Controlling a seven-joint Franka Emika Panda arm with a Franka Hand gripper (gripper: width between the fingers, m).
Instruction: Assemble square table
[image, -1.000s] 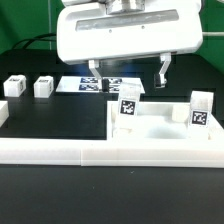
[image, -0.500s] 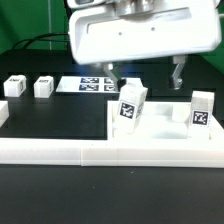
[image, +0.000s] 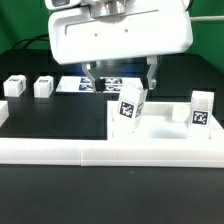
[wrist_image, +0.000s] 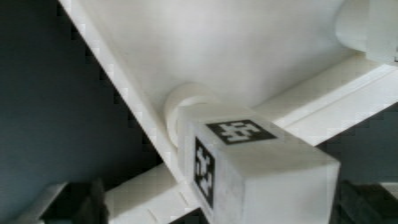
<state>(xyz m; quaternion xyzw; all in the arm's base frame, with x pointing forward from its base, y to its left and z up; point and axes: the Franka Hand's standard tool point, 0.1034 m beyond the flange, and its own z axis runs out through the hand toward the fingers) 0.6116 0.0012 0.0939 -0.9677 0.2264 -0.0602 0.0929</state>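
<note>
The white square tabletop (image: 165, 130) lies behind the front rail, at the exterior view's right. Two tagged white legs stand on it, one at its left corner (image: 130, 108) and one at its right (image: 200, 110). My gripper (image: 120, 78) hangs open and empty just above and behind the left leg, fingers spread wide. In the wrist view that leg (wrist_image: 249, 150) stands by a round corner hole of the tabletop (wrist_image: 160, 50), with the gripper (wrist_image: 222, 215) open over it and a dark finger on either side. Two loose legs (image: 15, 87) (image: 43, 87) sit at the back left.
The long white border rail (image: 100, 153) runs across the front. The marker board (image: 80, 84) lies flat at the back behind the gripper. Another white block (image: 3, 112) sits at the far left edge. Cables lie at the back left.
The gripper shifted slightly to the exterior view's right, then back left past where it began, and sits at the same height. It stayed open. The left leg has tilted to the right; the other legs and tabletop have not moved.
</note>
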